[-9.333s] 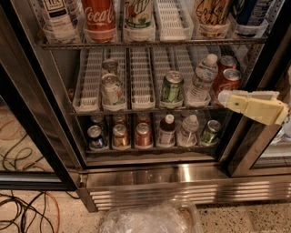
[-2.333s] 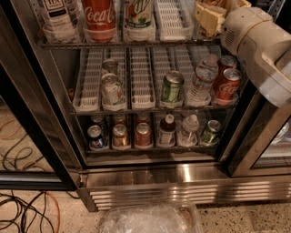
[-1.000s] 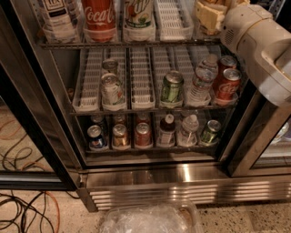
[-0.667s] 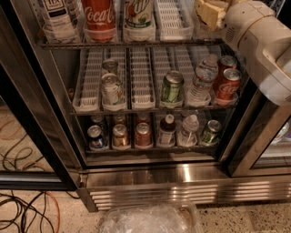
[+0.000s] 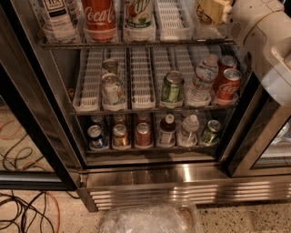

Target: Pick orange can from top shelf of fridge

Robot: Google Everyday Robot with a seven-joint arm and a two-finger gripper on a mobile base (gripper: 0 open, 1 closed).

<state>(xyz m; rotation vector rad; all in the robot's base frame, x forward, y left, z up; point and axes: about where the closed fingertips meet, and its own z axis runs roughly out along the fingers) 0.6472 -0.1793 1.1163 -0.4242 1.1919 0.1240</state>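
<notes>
The fridge (image 5: 182, 179) stands open in front of me with three racks of drinks. On the top shelf (image 5: 136, 44), at its right end, only a sliver of the orange can (image 5: 201, 13) shows. My cream-coloured gripper (image 5: 214, 11) sits right at that can and covers most of it. The thick white arm (image 5: 268, 41) comes in from the upper right and hides the shelf's right end. I cannot see whether the gripper touches the can.
A red Coca-Cola bottle (image 5: 98, 18), a green-and-white can (image 5: 138, 13), a tea bottle (image 5: 57, 18) and a white lane tray (image 5: 173, 18) share the top shelf. Below the arm are a water bottle (image 5: 202, 79) and Coca-Cola cans (image 5: 227, 84). Cables (image 5: 22, 209) lie on the floor.
The arm has risen from the middle rack's right side to the top shelf at the orange can. Over the last second it edged slightly upward and deeper.
</notes>
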